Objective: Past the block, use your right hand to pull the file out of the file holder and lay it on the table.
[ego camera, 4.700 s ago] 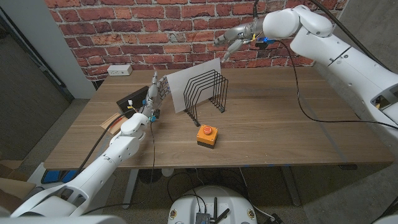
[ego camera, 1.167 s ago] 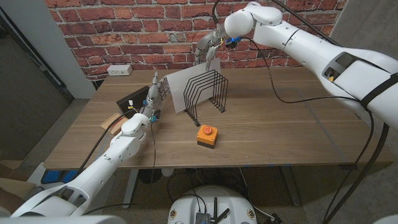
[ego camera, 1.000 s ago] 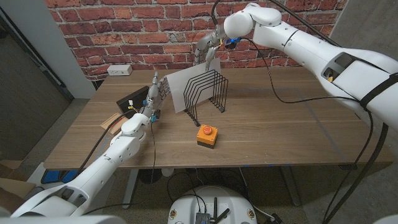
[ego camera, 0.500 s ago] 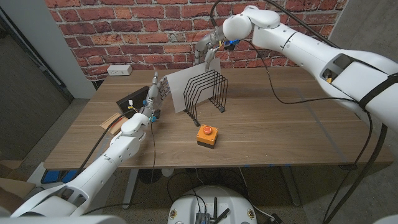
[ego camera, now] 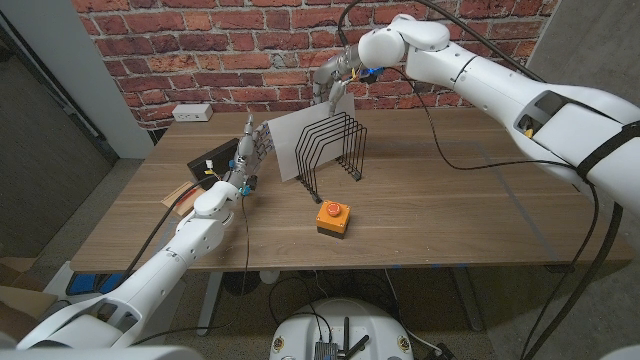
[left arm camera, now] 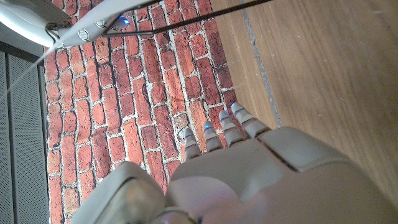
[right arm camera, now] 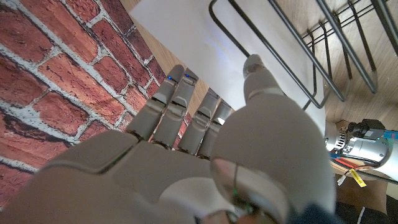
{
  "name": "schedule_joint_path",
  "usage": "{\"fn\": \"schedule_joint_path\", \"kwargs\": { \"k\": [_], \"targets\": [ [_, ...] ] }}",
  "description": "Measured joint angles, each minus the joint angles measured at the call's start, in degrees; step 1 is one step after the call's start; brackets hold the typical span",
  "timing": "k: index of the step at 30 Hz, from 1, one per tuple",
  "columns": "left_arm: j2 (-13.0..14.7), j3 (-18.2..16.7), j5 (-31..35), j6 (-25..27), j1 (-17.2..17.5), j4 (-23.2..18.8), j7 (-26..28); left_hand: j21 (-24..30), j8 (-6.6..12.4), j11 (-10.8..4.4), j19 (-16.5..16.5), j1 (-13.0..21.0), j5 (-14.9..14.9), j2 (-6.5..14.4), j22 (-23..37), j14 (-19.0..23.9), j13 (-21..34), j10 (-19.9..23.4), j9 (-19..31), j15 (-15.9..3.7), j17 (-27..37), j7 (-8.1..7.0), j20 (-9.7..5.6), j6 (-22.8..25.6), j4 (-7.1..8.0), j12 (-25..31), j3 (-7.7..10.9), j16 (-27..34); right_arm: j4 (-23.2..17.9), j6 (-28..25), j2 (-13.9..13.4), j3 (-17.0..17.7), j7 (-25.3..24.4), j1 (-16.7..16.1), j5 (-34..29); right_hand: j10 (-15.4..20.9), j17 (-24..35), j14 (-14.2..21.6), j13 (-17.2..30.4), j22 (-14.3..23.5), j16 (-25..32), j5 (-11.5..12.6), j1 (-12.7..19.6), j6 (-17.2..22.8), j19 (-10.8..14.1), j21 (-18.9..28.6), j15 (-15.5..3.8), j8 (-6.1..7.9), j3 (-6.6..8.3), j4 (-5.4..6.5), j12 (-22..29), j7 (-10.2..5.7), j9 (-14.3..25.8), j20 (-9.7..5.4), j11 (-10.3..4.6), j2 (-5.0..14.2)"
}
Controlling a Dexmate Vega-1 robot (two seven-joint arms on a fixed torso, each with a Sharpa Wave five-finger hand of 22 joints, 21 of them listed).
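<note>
A white file (ego camera: 308, 137) leans in the leftmost slot of a black wire file holder (ego camera: 335, 150) at the table's back middle. My right hand (ego camera: 329, 82) hangs over the file's top right corner with fingers pointing down. In the right wrist view its fingers (right arm camera: 186, 115) reach along the edge of the file (right arm camera: 186, 37), the thumb lies over the sheet by the holder's wires (right arm camera: 292, 56), and no firm grip shows. An orange block (ego camera: 333, 217) sits in front of the holder. My left hand (ego camera: 248, 152) stands upright to the left of the file, holding nothing.
A black box (ego camera: 214, 160) with cables lies behind my left hand, and a white power strip (ego camera: 190, 112) sits at the back left by the brick wall. A bare stretch of the wooden table (ego camera: 470, 200) lies to the right of the holder.
My right arm swung in from the back right to the file's top corner. Over the last second the hand only shifted slightly; the file and my left hand have not moved.
</note>
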Motion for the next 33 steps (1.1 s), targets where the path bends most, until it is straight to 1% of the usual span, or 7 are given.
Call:
{"fn": "schedule_joint_path", "kwargs": {
  "k": [4, 9, 23, 26, 29, 31, 33],
  "targets": [
    [0.0, -0.01, 0.0, 0.0, 0.01, -0.01, 0.0, 0.0, 0.0, 0.0, 0.0, 0.0, 0.0, 0.0, 0.0, 0.0, 0.0, 0.0, 0.0, 0.0, 0.0, 0.0, 0.0, 0.0, 0.0, 0.0, 0.0, 0.0, 0.05, 0.0, -0.02, 0.15, -0.51, -0.24, -0.07, 1.78, 0.79, 1.63, 0.0, 0.0, 0.0, -0.45, 0.58, 1.43, 0.51, 0.0, -0.63, 0.74, -0.47, -0.01, -0.35, 0.04, 0.13, 0.08, -0.1, 0.14],
    [-0.06, 0.01, 0.01, 0.0, 0.03, -0.01, 0.05, 0.0, 0.0, 0.0, 0.0, 0.0, 0.0, 0.0, 0.0, 0.0, 0.0, 0.0, 0.0, 0.0, 0.0, 0.0, 0.0, 0.0, 0.0, 0.0, 0.0, 0.0, 0.38, 0.02, 0.0, 0.22, -1.22, -0.41, -0.1, 2.9, 1.58, 3.2, 0.27, 0.0, 0.0, -0.45, 1.37, 2.9, 0.64, 0.0, -0.94, 1.54, -0.49, -0.02, -0.43, 0.08, 0.13, -0.06, 0.0, 0.41],
    [-0.12, 0.05, 0.07, 0.01, 0.03, 0.02, 0.06, 0.0, 0.0, 0.0, 0.0, 0.0, 0.0, 0.0, 0.0, 0.0, -0.01, 0.0, 0.0, 0.0, 0.0, 0.0, 0.0, 0.0, -0.16, 0.0, -0.16, 0.0, 1.48, 0.59, 0.25, 0.4, -3.12, -0.74, 0.0, 6.89, 4.05, 6.98, 1.32, 0.27, -0.36, -1.33, 2.92, 5.37, 0.81, 0.45, -2.46, 2.2, -1.12, -0.22, -0.43, 0.26, -0.04, -0.02, 0.11, 1.72],
    [-0.1, 0.05, 0.07, 0.0, 0.03, 0.03, 0.08, 0.0, 0.0, 0.0, 0.0, 0.0, 0.0, 0.0, 0.0, 0.0, -0.01, 0.0, 0.0, 0.0, 0.0, 0.0, 0.0, 0.0, -0.16, 0.0, -0.16, 0.0, 1.48, 0.61, 0.24, 0.43, -3.32, -0.84, 0.07, 7.51, 4.57, 7.64, 1.32, 0.27, -0.36, -1.41, 3.42, 6.38, 0.81, 0.45, -2.77, 2.87, -1.32, -0.02, -0.43, 0.09, -0.05, -0.02, 0.12, 2.22],
    [-0.09, 0.05, 0.07, 0.0, 0.03, 0.03, 0.09, 0.0, 0.0, 0.0, 0.0, 0.0, 0.0, 0.0, 0.0, 0.0, -0.01, 0.0, 0.0, 0.0, 0.0, 0.0, 0.0, 0.0, -0.16, 0.0, -0.16, 0.0, 1.41, 0.61, 0.15, 0.51, -3.43, -0.96, 0.16, 8.32, 5.04, 8.29, 1.68, 0.27, -0.36, -1.78, 3.6, 6.57, 0.81, 0.45, -2.96, 3.04, -1.48, 0.14, -0.43, 0.03, -0.04, -0.02, 0.11, 2.4],
    [-0.08, 0.05, 0.06, 0.0, 0.03, 0.03, 0.1, 0.0, 0.0, 0.0, 0.0, 0.0, 0.0, 0.0, 0.0, 0.0, -0.07, 0.0, 0.0, 0.0, 0.0, 0.0, 0.0, 0.0, -0.16, 0.0, -0.16, 0.0, 1.28, 0.61, 0.05, 0.58, -3.49, -1.02, 0.22, 8.6, 5.38, 8.81, 1.91, 0.27, -0.68, -1.78, 3.67, 7.12, 1.03, 0.45, -3.29, 3.53, -1.78, -0.02, -0.43, -0.04, 0.11, -0.24, 0.15, 2.47],
    [-0.08, 0.05, 0.07, 0.0, 0.03, 0.02, 0.1, 0.0, 0.0, 0.0, 0.0, 0.0, 0.0, 0.0, 0.0, 0.0, -0.16, 0.0, 0.0, 0.0, 0.0, 0.0, 0.0, 0.0, -0.15, 0.0, -0.16, 0.0, 1.16, 0.61, -0.05, 0.63, -3.49, -1.12, 0.23, 9.04, 5.67, 8.99, 2.12, 0.27, -0.73, -1.78, 4.04, 7.12, 1.11, 0.45, -3.47, 3.53, -1.78, -0.02, -0.43, -0.04, 0.12, -0.32, 0.21, 2.84]
  ]
}}
